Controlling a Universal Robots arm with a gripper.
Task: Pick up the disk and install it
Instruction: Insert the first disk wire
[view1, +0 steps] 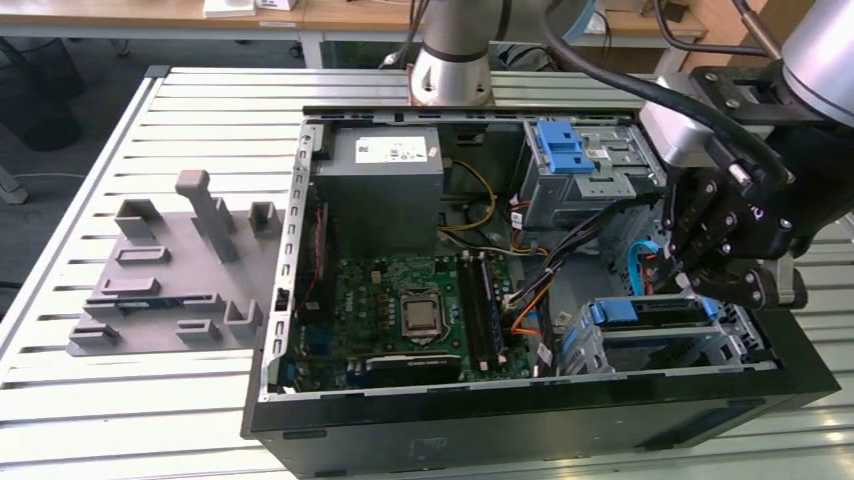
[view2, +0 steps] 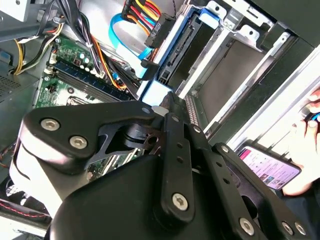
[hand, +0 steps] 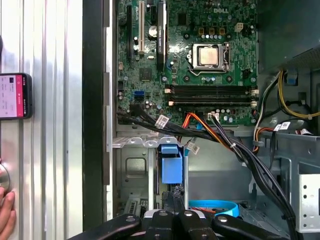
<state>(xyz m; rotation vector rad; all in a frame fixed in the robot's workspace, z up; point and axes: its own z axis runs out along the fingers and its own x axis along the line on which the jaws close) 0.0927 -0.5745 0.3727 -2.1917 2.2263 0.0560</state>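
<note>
- The gripper (view1: 710, 288) hangs low over the front corner of the open case (view1: 534, 425), on the exterior view's right, directly above the drive cage (view1: 731, 345). That is where a drive belongs, so the arm looks to be working at the seating stage, not the pickup.
- The disk (view1: 650, 312) sits in that cage, its blue carrier level with the cage's upper rails. In the first wrist view the blue carrier (hand: 171, 167) stands just beyond the gripper (hand: 174, 218), in line with it.
- In the second wrist view the disk (view2: 177, 55) lies along the cage's metal wall with its connector end towards the cables (view2: 145, 30), an orientation that would let power and data plugs reach it.
- The claw is clenched, but whether it is gripping the carrier cannot be told: its own black body hides the tip where it meets the disk.
- Whether the disk is pushed fully home cannot be told either.
- The case lies on its side on the table (view1: 80, 420), side panel off, so the cage opens upward to a vertical approach.
- The motherboard (view1: 400, 310) fills the case floor beside the cage; black and orange cables run between the two, close to the gripper's path.
- A grey fixture (view1: 174, 270) rests on the table right beside the case, beyond the wall opposite the cage.
- A person's hand (view2: 305, 150) and a phone (view2: 267, 167) are just outside the case's front wall.
</note>
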